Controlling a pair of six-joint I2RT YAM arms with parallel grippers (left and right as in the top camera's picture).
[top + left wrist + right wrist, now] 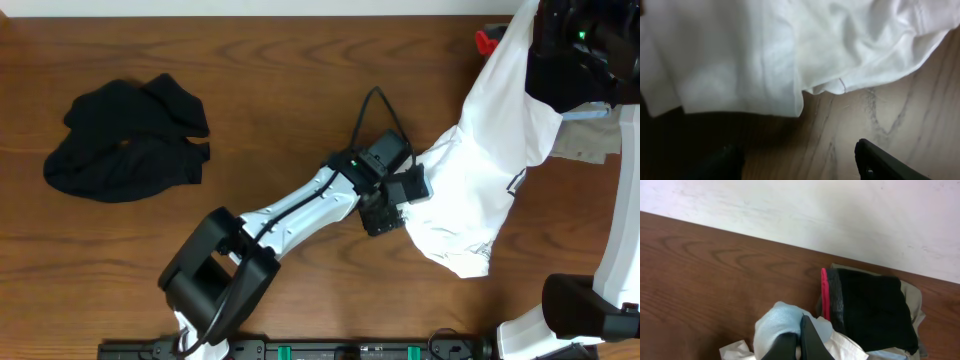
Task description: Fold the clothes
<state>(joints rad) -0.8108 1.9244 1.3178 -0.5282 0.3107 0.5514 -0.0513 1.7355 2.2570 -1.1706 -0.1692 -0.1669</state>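
While our right claw point(799, 344) clenched the white shirt point(480, 180), our left claw point(795, 157) gaped at its hem point(855, 86) (black clothes point(125, 140) lay well apart).

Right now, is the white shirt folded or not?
Not folded: the white shirt hangs rumpled from the right gripper, its lower end bunched on the table beside the left gripper.

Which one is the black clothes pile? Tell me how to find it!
From above, look at the wooden table and go to its left side. The black garment lies there crumpled, all alone. The other big cloths, the white garment and a stack of folded clothes, are over on the right side.
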